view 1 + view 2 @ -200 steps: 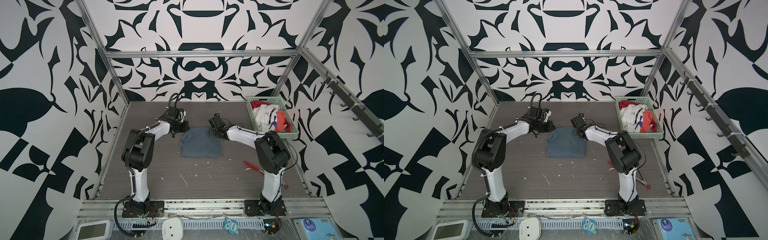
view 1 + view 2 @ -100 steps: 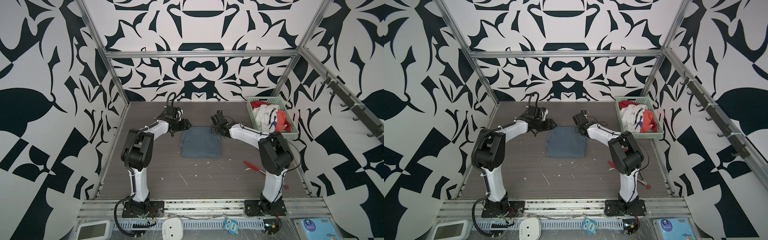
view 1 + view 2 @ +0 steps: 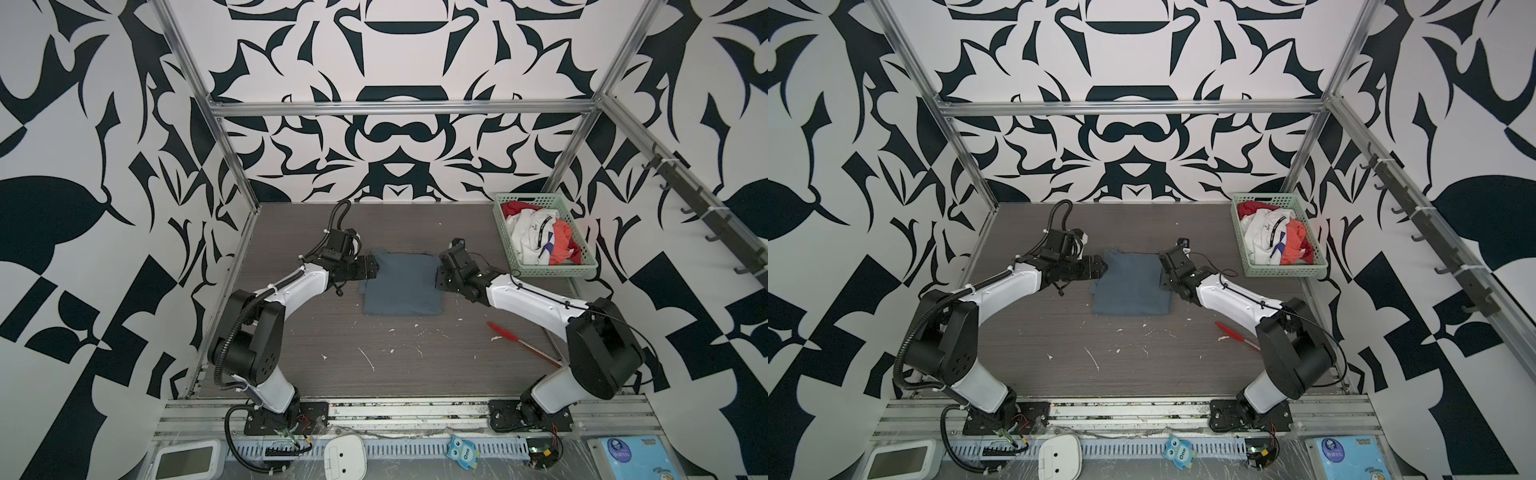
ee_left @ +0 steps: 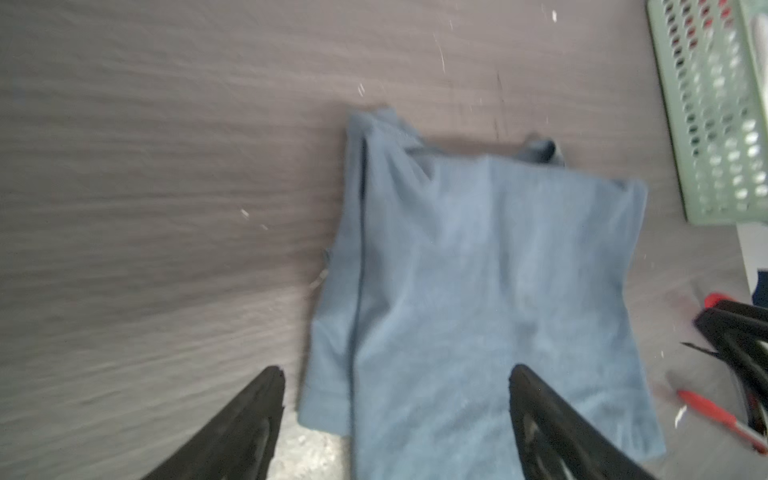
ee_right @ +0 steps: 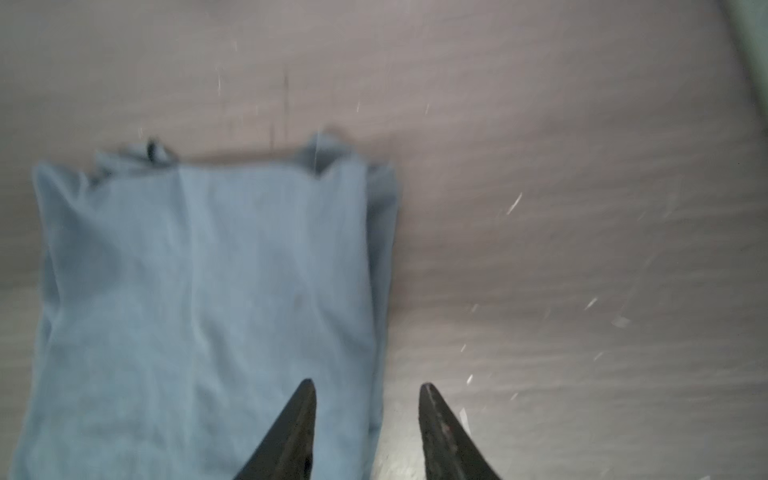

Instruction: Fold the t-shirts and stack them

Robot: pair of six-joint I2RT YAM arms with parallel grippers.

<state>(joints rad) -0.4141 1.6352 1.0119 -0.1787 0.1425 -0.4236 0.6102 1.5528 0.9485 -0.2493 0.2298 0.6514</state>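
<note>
A: Where is the blue-grey t-shirt, and why there?

B: Mid-table, folded into a rough rectangle and lying flat on the table; I judge the spot suits both arms, since each reaches it evenly; in the wrist views a narrow under-layer pokes out past the top layer along one side.

A: And the grippers?

B: The left gripper hangs at the shirt's left edge near the far corner, jaws wide apart; one finger is over bare table and one over cloth, with nothing clamped; the right gripper sits opposite at the right edge, jaws apart but narrower, straddling the edge from above; neither pinches cloth, as far as the blurred wrist views tell.

A: So this fold looks done?

B: Probably; the task is not; the other t-shirts, white with a dark stripe and red-orange, lie crumpled in the green basket at the far right corner; I expect the folded shirt lies flat so the next one can stack on it.

A: Room to move?

B: Plenty toward the near side; that stretch holds only white scraps; a long red-handled tool lies by the right arm, well apart from the shirt; the basket stands near the right gripper, so an outward sweep there is the tight one; some bare table separates the shirt's far edge from the back wall.
</note>
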